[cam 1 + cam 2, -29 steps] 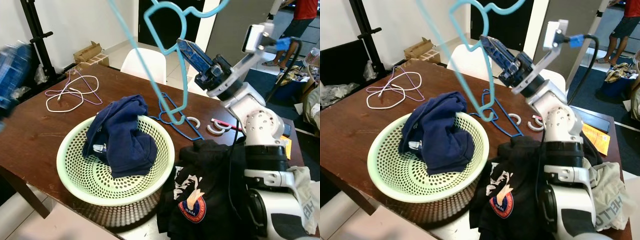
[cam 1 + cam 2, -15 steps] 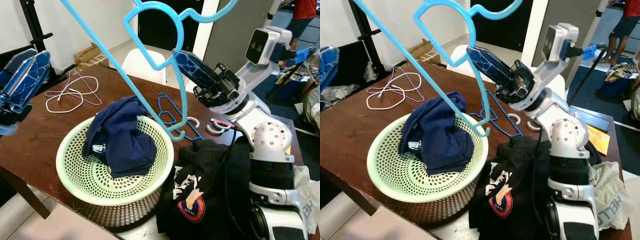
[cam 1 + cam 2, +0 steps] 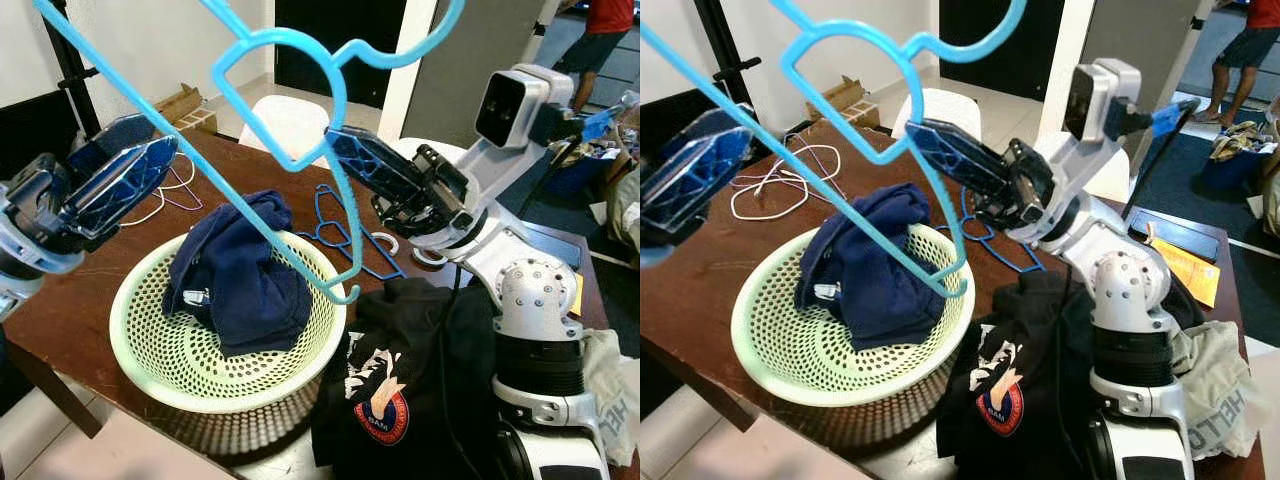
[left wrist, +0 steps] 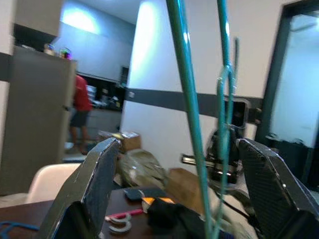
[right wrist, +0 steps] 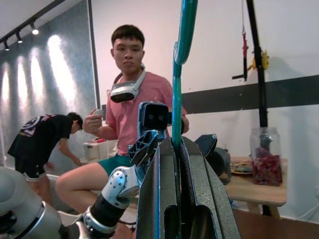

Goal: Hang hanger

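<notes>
Mint laundry basket on brown table. Light-blue hanger raised above it, pinched by right gripper. Left gripper spread, beside hanger. Risk: thin rod twisting from 1-point pinch, snagging basket rim.

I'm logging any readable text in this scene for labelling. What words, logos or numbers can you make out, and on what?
"HELLO" (likely; partly folded): grey lettering on the pale garment at the table's right edge.
Round red and blue emblem on the black shirt: it carries lettering, too small and blurred to read.
White tag on the navy garment in the green basket: no legible text.
Orange paper by the right arm: print unreadable.
</notes>
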Robot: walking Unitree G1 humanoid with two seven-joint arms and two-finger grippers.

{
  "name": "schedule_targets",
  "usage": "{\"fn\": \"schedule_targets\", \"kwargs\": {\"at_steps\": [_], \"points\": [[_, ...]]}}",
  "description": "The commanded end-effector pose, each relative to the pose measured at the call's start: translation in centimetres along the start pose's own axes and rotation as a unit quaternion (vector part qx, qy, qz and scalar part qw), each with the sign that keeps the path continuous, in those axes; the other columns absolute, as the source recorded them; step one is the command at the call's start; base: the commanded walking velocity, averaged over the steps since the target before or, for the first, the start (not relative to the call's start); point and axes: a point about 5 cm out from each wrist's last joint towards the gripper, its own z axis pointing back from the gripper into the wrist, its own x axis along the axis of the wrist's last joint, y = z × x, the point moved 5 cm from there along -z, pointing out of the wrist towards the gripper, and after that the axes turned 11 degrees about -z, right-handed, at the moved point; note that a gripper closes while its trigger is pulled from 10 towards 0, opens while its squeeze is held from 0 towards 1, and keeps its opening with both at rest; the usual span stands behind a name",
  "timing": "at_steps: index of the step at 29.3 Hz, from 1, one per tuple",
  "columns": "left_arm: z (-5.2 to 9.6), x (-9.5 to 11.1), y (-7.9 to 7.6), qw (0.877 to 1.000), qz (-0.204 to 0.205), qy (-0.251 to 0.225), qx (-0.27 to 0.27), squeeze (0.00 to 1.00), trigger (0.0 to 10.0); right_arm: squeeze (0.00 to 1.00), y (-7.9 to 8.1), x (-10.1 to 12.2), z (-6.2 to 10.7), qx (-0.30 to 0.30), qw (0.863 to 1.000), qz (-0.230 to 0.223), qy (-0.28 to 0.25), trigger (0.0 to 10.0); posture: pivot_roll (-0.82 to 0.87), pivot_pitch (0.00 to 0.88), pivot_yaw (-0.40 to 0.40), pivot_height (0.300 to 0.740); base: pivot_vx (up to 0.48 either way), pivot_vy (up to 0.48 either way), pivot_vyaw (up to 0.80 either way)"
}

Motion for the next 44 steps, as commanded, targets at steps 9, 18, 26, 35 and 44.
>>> {"fn": "schedule_targets", "kwargs": {"at_steps": [9,18,26,35,44], "points": [[-0.3,-0.3,-1.5,0.999,0.015,0.01,-0.048,0.0,0.0,0.0,0.8,-0.2,-0.4,0.014,1.0,0.002,0.005,0.0,0.18,0.0,-0.055,0.74,0.0,0.0,0.0],[-0.3,-0.1,-2.4,0.997,0.018,0.009,-0.075,0.0,0.0,0.0,0.9,-0.5,-0.5,0.015,1.0,0.0,0.012,0.0,0.17,0.0,-0.052,0.74,0.0,0.0,0.0],[-0.2,0.0,-2.9,0.995,0.025,0.007,-0.093,0.0,0.0,0.0,0.8,-0.6,-0.4,0.008,1.0,0.011,0.018,3.9,0.17,0.0,-0.054,0.74,0.0,0.0,0.0],[-0.1,0.1,-3.0,0.995,0.023,0.007,-0.092,0.0,0.0,1.0,1.3,-0.6,-0.6,0.024,1.0,0.01,0.009,10.0,0.17,0.0,-0.053,0.74,0.0,0.0,0.0],[-0.2,0.1,-3.1,0.995,0.025,0.002,-0.092,0.0,0.0,0.0,1.5,-1.0,-0.9,0.029,0.999,0.005,0.024,10.0,0.16,0.0,-0.056,0.74,0.0,0.0,0.0]]}}
